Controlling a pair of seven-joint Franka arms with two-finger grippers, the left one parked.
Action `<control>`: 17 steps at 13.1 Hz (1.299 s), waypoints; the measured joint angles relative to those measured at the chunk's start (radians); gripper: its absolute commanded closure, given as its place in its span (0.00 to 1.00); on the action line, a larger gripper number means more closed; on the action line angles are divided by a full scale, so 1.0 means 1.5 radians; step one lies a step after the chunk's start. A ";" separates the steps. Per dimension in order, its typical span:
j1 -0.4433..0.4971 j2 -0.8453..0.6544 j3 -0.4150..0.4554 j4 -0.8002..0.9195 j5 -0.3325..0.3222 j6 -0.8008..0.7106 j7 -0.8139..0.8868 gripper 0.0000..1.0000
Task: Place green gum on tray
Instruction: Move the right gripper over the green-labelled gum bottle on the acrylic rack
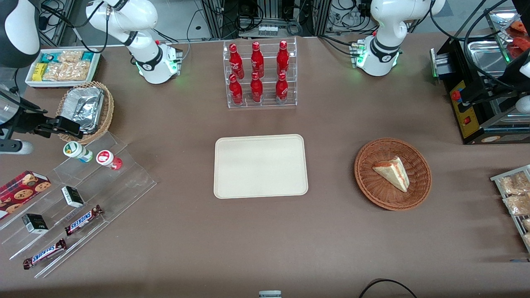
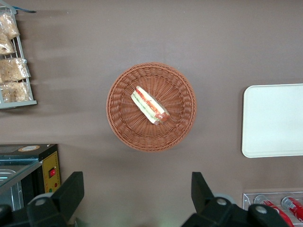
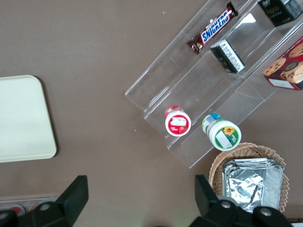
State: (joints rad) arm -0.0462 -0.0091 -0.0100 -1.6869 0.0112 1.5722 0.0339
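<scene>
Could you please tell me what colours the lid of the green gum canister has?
White with a green mark, on the small cylindrical green gum canister; clearest in the right wrist view.

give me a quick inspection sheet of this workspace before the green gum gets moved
surface: brown table, nothing spilled
green gum: upright on the clear stepped rack, beside the red-lidded canister; green gum untouched
tray: tray mid-table, nothing on it
clutter: Snickers bars, small dark boxes, cookie box, foil containers in a basket, red bottles, sandwich in a wicker basket
end effector: end effector open, above the table near the rack, holding nothing
cables: black loop at the table's near edge
surroundings: snack bin, black appliance
</scene>
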 measured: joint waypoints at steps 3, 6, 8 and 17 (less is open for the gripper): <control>0.000 -0.001 0.000 -0.025 0.000 0.000 -0.029 0.00; 0.000 -0.031 -0.010 -0.089 0.000 0.035 -0.078 0.00; -0.001 -0.069 -0.033 -0.158 0.000 0.080 -0.134 0.00; -0.008 -0.137 -0.121 -0.328 -0.047 0.276 -0.411 0.00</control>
State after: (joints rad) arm -0.0577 -0.2142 -0.1913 -2.1788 -0.0586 1.9867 -0.5820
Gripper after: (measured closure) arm 0.000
